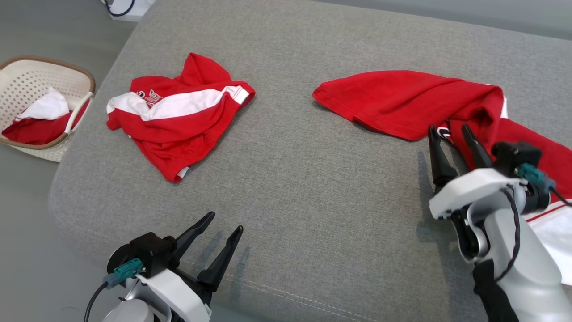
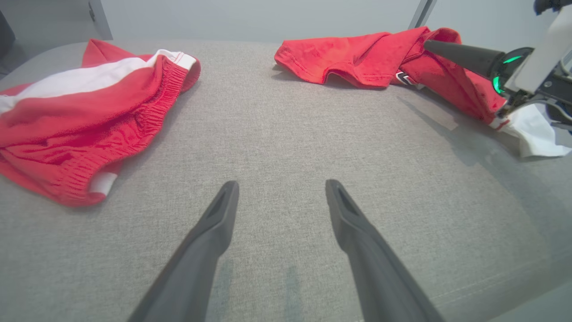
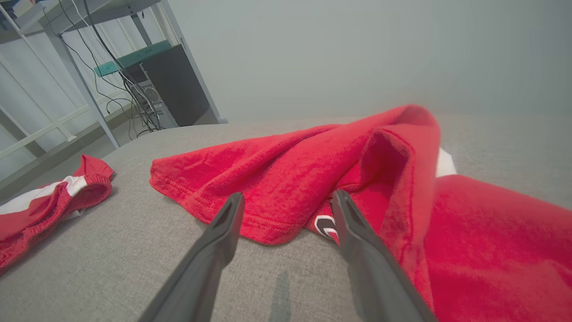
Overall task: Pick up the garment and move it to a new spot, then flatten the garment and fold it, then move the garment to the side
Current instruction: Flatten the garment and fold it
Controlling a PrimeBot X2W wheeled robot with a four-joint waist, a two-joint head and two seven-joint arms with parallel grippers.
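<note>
On cushion (image 1: 313, 179): shorts (image 1: 178, 116) at left, shirt (image 1: 402, 103) at right, well apart, bare cushion between. Beside cushion's left edge, lower down: basket (image 1: 31, 80), cloth (image 1: 40, 120) in it. Over cushion's near edge, before shorts: left gripper (image 1: 225, 221). At shirt's near edge: right gripper (image 1: 448, 128).

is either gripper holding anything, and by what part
Nothing is held. The right gripper stands open at the hem of the shirt; the left gripper is open over the cushion.

garment (image 1: 402, 100): red | shorts (image 1: 178, 120): red, white stripe | cushion (image 1: 290, 188): grey | basket (image 1: 27, 80): cream
</note>
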